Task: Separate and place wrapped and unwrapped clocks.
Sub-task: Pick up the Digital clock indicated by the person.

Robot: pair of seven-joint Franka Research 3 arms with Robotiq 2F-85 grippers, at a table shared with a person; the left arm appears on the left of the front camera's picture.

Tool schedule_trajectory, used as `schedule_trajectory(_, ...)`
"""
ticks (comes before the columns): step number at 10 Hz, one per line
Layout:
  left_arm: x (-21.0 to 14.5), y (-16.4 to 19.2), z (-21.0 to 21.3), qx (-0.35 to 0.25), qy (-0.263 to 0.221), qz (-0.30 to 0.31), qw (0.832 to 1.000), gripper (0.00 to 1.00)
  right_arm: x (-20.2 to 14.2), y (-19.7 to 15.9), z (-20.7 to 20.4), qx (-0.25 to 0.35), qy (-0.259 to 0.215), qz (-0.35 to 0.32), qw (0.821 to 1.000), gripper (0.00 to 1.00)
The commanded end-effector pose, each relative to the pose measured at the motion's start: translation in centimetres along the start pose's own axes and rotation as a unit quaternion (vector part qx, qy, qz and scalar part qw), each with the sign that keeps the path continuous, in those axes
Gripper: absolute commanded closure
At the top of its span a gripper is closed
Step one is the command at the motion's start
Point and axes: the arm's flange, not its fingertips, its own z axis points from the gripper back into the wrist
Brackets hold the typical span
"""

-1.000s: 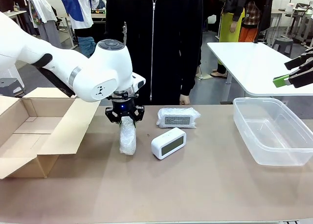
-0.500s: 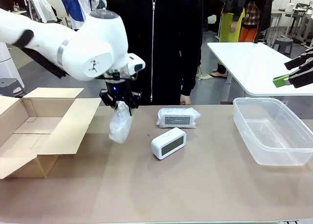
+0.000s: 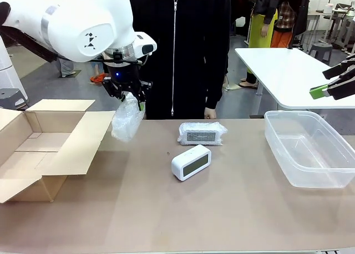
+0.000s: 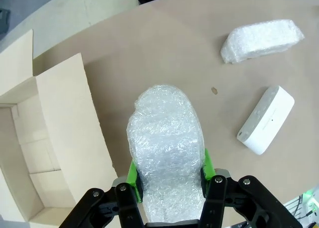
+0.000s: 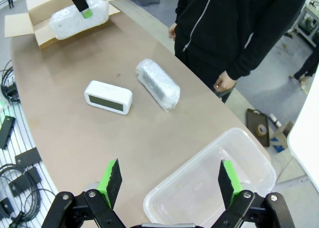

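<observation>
- Above the worktop (image 3: 166, 209), beside the open brown cardboard box (image 3: 33, 154), the left hand (image 3: 131, 98) pinches one bubble-wrapped clock (image 3: 127, 120) by its top. The slick wrap could slip out short of the box.
- The second bubble-wrapped clock (image 3: 202, 133) and the bare glossy white clock (image 3: 191, 161) lie mid-worktop, and a low sweep could knock them.
- The right hand (image 5: 167, 180) hangs wide and empty.

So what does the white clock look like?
The white clock is a small glossy box with rounded corners and a grey screen. It has no wrap. It stands on its long edge on the brown table, turned at a slant, touching nothing else. A wrapped clock lies just beyond it, apart.
</observation>
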Motion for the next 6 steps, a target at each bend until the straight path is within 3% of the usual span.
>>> schedule_trajectory(1, 0.11, 0.29, 0.82, -0.011, 0.005, -0.011, 1.000, 0.67, -0.02, -0.01, -0.16, 0.007, -0.004, -0.003, 1.000, 0.00)
schedule_trajectory(2, 0.06, 0.26, 0.74, -0.014, 0.007, -0.013, 1.000, 1.00, -0.02, -0.01, -0.16, 0.007, -0.004, -0.003, 1.000, 0.00)
schedule_trajectory(3, 0.05, 0.21, 0.68, -0.016, 0.008, -0.014, 1.000, 0.87, -0.02, -0.01, -0.16, 0.007, -0.004, -0.003, 1.000, 0.00)
schedule_trajectory(4, 0.03, 0.16, 0.80, -0.036, 0.016, -0.024, 0.999, 1.00, -0.02, -0.01, -0.16, 0.007, -0.004, -0.003, 1.000, 0.00)
schedule_trajectory(6, -0.03, -0.33, 0.39, -0.007, 0.000, -0.002, 1.000, 1.00, -0.02, -0.01, -0.16, 0.007, -0.004, -0.003, 1.000, 0.00)
